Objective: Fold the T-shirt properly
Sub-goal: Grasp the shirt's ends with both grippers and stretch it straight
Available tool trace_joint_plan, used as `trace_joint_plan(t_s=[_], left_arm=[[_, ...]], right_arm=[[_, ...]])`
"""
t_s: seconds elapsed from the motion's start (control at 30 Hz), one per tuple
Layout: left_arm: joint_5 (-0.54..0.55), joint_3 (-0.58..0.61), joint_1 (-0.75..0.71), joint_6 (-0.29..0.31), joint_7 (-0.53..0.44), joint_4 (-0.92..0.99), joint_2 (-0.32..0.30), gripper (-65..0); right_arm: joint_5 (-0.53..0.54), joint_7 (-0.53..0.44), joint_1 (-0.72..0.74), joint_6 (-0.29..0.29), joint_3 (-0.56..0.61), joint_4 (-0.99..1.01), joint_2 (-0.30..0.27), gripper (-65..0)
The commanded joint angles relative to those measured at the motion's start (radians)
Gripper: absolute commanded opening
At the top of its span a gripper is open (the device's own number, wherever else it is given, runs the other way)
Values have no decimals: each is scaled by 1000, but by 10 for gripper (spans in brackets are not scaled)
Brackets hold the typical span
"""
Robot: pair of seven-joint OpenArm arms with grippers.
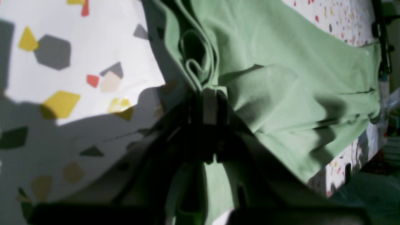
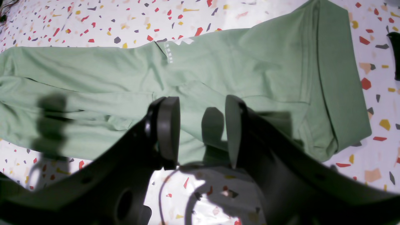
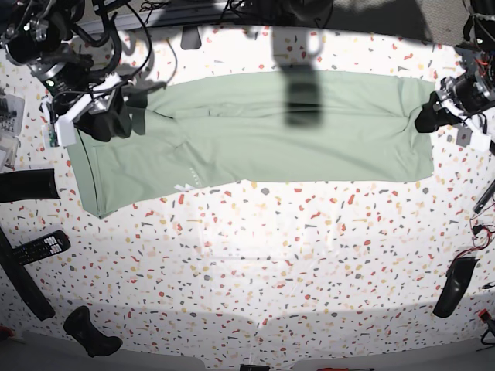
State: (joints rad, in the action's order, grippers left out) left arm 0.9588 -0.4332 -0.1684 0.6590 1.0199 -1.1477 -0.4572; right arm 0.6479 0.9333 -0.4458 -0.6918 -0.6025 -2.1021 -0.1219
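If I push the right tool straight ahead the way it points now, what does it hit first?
Most likely the T-shirt: the open right tool points at the cloth just beyond its tips, near the hem. Depth is unclear, so the gap is hard to judge.

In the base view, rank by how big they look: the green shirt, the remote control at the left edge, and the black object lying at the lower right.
1. T-shirt, by far the largest.
2. and 3. Remote control and black object: they look alike in size, so no ranking.
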Motion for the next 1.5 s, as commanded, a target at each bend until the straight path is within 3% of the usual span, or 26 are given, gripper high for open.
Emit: trace_joint_plan(t_s=[0.0,0.43,0.67,1.47], left_arm=[[-80,2,-8,-21,51,0,-9,-650],[-75,2,-8,-21,51,0,-9,-650],[93,2,-9,-21,53,0,-9,-650],[90,2,-9,-21,52,0,-9,-650]], right_arm=[[15,-23,2,-6,-4,-20,-8,-414],[18,-21,2,-6,-4,-20,-8,-414],[18,-19,2,-6,-4,-20,-8,-414],[19,-12,2,-6,-4,-20,-8,-414]])
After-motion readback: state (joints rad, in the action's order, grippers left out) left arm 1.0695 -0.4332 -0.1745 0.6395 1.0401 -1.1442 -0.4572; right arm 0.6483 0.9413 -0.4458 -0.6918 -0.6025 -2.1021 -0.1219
